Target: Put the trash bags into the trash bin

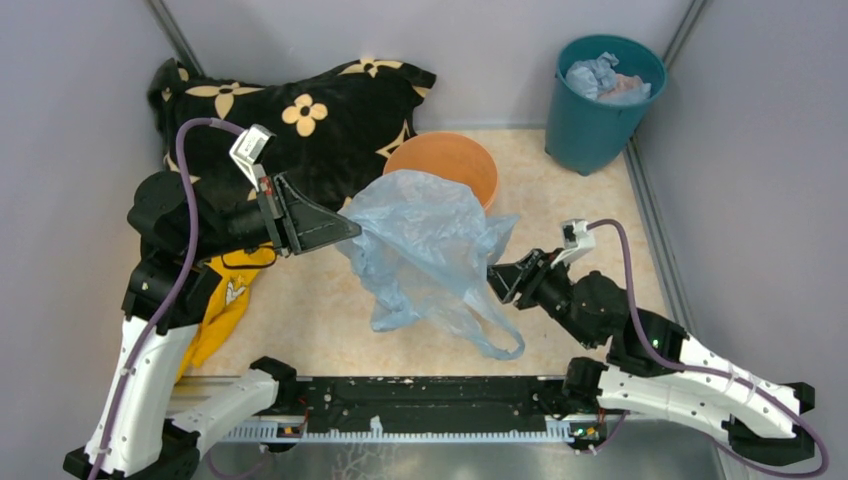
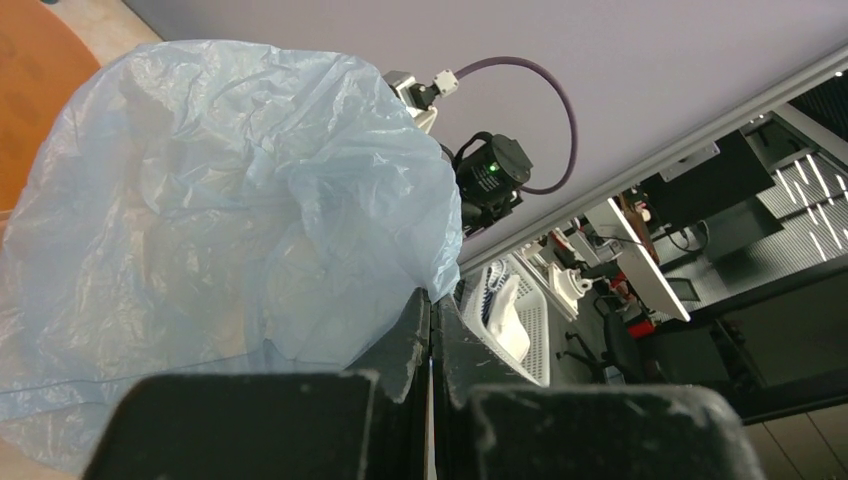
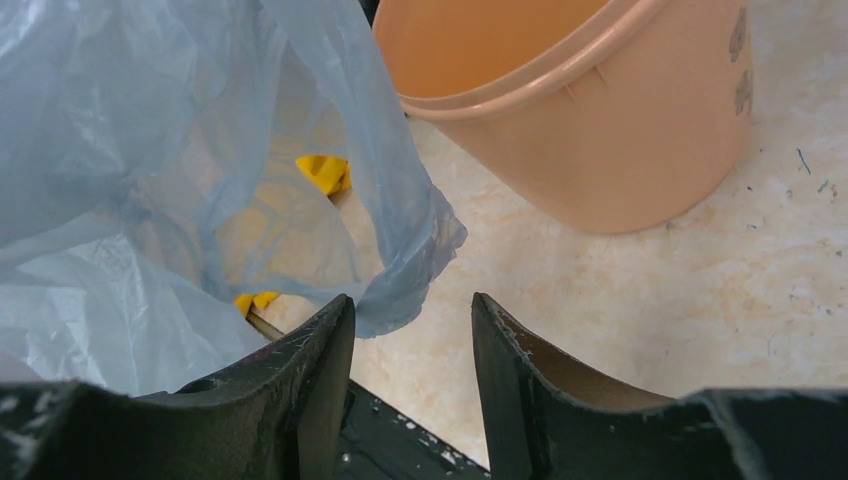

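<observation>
**Blue bag held up just in front of the orange bin**

The left gripper (image 1: 350,229) is clamped on the trash bag (image 1: 425,240). In the left wrist view its two fingers (image 2: 400,350) press together with only a thin line between them, and the pale blue film billows out from their tips. The bag hangs above the table (image 1: 590,260), puffed up and crinkled, with a loop of film (image 1: 495,345) trailing toward the near edge.

The right gripper (image 1: 497,282) sits at the bag's right-hand edge with its jaws apart. In the right wrist view the bag's lower edge drops to the mouth of the gap, close against the finger on the left of that view. Nothing is pinched there.

The bin (image 1: 460,160) stands upright on the table just behind the bag. From above, the bag covers the near left part of its rim. No part of the bag is inside it. The right wrist view shows the bin's peach-orange wall, with small brown marks (image 3: 741,40) near the top.

A black cushion with cream flowers (image 1: 300,110) lies just to the left of the bin. A yellow cloth (image 1: 225,300) lies on the table under the left arm, and also shows through the bag's film in the right wrist view. A teal bucket (image 1: 600,120) stands in the far right corner, well apart from the bin, with crumpled pale film (image 1: 605,78) inside it.
</observation>
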Action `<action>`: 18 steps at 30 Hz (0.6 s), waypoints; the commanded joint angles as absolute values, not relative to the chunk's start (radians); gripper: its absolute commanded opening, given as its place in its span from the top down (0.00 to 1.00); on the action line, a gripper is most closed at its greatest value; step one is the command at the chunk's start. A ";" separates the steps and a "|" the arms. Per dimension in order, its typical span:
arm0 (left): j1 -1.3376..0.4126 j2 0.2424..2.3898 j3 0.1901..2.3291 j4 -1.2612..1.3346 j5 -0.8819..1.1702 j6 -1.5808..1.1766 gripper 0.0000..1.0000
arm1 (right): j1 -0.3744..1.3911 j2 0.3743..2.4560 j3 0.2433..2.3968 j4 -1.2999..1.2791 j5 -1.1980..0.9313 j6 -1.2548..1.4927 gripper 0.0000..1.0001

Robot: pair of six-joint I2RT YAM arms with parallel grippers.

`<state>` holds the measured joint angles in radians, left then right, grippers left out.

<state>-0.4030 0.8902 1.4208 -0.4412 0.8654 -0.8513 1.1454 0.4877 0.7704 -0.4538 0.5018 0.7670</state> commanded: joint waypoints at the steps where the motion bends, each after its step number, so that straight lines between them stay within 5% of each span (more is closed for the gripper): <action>1: -0.399 0.876 1.413 -0.357 0.914 -0.899 1.00 | 1.156 0.509 0.820 -0.367 0.519 0.723 0.52; 14: -0.399 0.864 1.386 -0.295 0.945 -0.947 1.00 | 1.155 0.562 0.795 -0.231 0.488 0.685 0.50; 16: -0.399 0.864 1.385 -0.278 0.947 -0.959 1.00 | 1.155 0.589 0.806 -0.249 0.486 0.693 0.61; 18: -0.399 0.867 1.396 -0.272 0.933 -0.958 1.00 | 1.155 0.602 0.811 -0.279 0.496 0.714 0.81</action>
<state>-0.4030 0.8749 1.3880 -0.3363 0.9245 -0.9348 1.1454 0.5636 0.7731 -0.2768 0.4885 0.7006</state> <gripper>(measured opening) 0.006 0.336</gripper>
